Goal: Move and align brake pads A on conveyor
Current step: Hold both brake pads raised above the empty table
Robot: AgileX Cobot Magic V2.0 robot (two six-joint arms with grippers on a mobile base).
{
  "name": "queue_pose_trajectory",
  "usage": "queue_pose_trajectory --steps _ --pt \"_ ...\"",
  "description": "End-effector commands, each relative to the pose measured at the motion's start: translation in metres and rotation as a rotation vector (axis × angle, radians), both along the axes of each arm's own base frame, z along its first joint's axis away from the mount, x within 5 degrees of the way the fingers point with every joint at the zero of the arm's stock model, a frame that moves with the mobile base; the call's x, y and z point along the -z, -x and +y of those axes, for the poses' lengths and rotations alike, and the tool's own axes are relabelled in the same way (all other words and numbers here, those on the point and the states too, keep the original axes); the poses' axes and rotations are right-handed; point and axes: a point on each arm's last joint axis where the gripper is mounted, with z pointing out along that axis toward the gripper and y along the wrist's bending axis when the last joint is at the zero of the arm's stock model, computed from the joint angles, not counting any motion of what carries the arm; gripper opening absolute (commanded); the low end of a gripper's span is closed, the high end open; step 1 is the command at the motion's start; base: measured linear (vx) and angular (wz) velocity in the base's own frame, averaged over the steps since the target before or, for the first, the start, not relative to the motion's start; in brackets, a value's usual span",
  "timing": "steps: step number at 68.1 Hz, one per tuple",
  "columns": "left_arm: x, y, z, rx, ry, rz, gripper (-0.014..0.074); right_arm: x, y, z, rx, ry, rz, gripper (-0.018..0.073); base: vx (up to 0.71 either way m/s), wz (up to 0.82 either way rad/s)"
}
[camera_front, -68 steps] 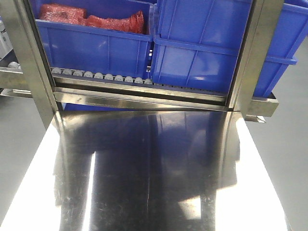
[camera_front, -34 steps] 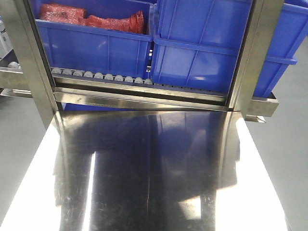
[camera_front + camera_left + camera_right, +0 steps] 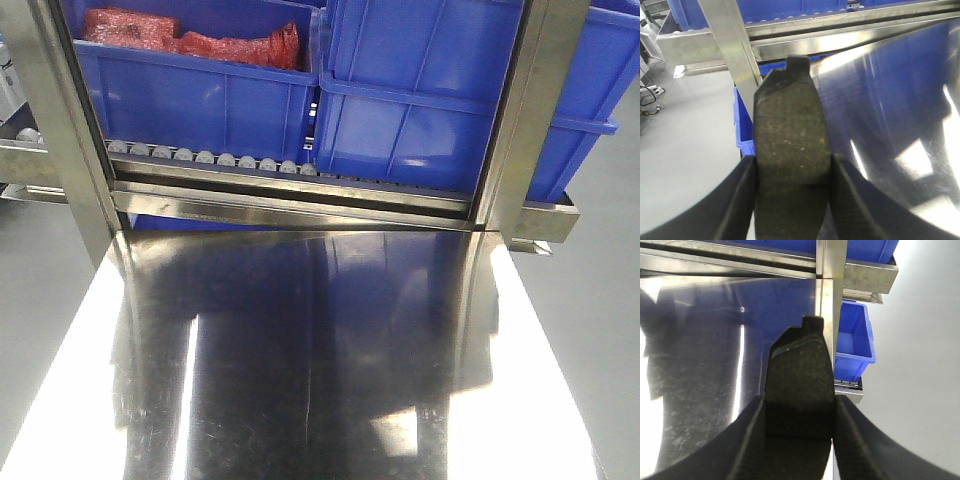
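Left gripper point(image 3: 792, 167) shut on nothing, right gripper point(image 3: 799, 410) likewise.

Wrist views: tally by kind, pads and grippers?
Brake pads: 0
Grippers: 2 (left gripper, right gripper, each shut)
Total: 2

Blue bins point(image 3: 200, 100) behind shiny steel tabletop point(image 3: 300, 380)
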Motion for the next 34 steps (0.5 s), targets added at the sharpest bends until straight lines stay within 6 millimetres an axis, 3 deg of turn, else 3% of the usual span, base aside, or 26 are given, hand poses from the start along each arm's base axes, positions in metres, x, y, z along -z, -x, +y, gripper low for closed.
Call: queue_pose_trajectory --steps 1,34 --pt "-0.0163 -0.0023 -0.0017 0.019 0.013 -0.109 -0.0006 -0.0155 -0.0037 -0.0007 0.011 0.000 -0.108 -0.0012 0.00 0.00" --pt "-0.0163 -0.0023 -0.0017 0.019 0.013 -0.109 -0.0006 -0.0154 -0.0037 -0.0007 0.011 0.000 -0.107 -0.0012 0.00 0.00"
